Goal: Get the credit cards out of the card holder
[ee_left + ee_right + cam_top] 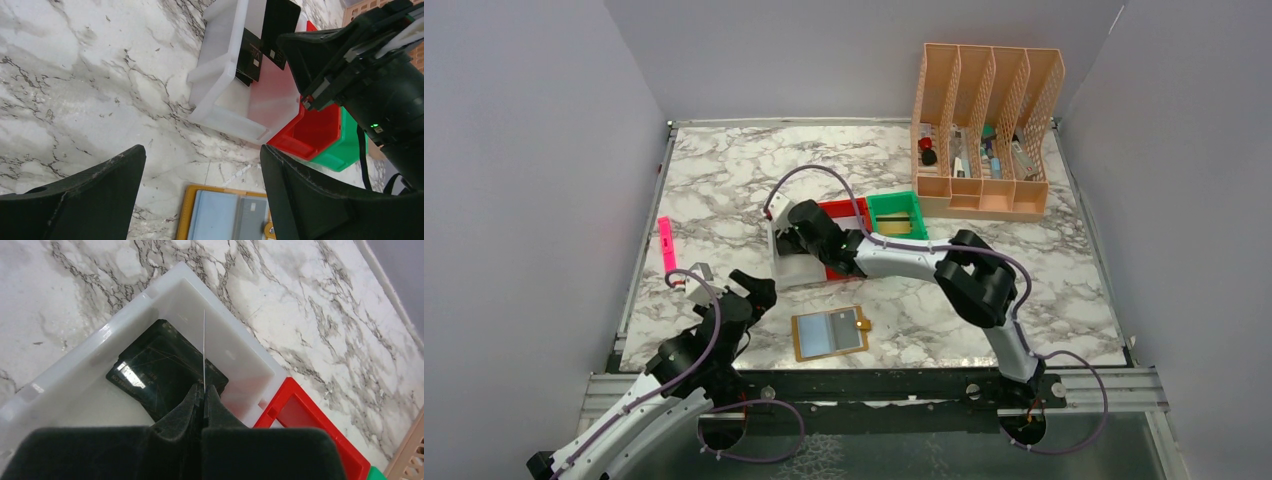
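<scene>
The tan-brown card holder (pixel 829 333) lies open and flat on the marble near the front, its two pale blue panels up; it also shows in the left wrist view (pixel 225 215). My left gripper (pixel 749 290) is open and empty, hovering just left of and behind the holder (pixel 202 160). My right gripper (pixel 789 235) is shut on a thin card (pixel 204 340), seen edge-on, held over the white bin (pixel 225 345). A black card (pixel 160 367) lies in that bin. The held card looks black in the left wrist view (pixel 280 22).
The white bin (pixel 796 268) stands beside a red bin (pixel 842 210) and a green bin (pixel 896 215). A peach desk organizer (pixel 984 130) with several small items stands at the back right. A pink strip (pixel 667 243) lies at the left edge.
</scene>
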### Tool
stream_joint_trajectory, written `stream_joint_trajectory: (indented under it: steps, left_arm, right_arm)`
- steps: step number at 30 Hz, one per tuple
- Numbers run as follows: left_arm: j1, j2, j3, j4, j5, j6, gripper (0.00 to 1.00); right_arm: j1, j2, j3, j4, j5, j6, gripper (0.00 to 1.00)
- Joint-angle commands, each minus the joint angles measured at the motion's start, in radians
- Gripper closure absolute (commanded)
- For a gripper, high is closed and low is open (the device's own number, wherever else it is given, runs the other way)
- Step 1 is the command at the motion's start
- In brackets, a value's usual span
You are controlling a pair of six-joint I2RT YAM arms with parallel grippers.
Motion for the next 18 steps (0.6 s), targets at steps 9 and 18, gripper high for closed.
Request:
stream_joint_trajectory:
  steps: [9,18]
  left_arm:
    - [-0.004,-0.018,-0.011,-0.010,-0.023,0.002,0.12]
    - [-0.004,-0.028,-0.015,-0.009,-0.016,0.006,0.12]
  right_arm:
    - [0.019,0.091,0.052,-0.065,0.031,-0.210,0.92]
    - [0.027,0.025,-0.017,-0.070,-0.091,-0.187,0.80]
